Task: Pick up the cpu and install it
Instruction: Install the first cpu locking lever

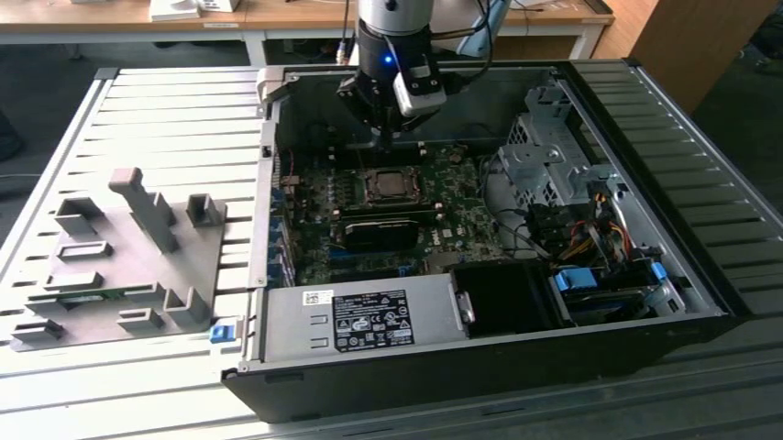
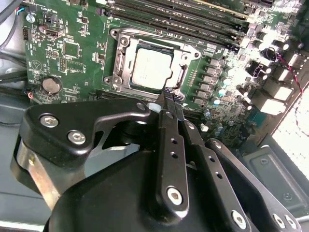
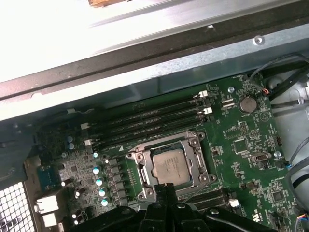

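Observation:
The cpu (image 1: 391, 186) is a small square chip with a silvery top, lying flat inside the metal-framed socket (image 1: 367, 174) of the motherboard. Both wrist views show it seated there: cpu (image 2: 152, 67), cpu (image 3: 169, 166). My gripper (image 1: 383, 139) hangs just above the board on the far side of the socket. Its two black fingers are shut together with nothing between them, and their tips, gripper (image 2: 166, 96) and gripper (image 3: 164, 187), sit at the edge of the socket frame (image 2: 120, 67), beside the chip and apart from it.
The open computer case (image 1: 685, 275) holds the motherboard (image 1: 453, 229), a power supply (image 1: 355, 316), a drive cage (image 1: 551, 156) and cables (image 1: 588, 234). Memory slots (image 3: 149, 118) run beside the socket. A grey holder plate (image 1: 123, 266) lies at the exterior view's left on the slatted table (image 1: 171, 110).

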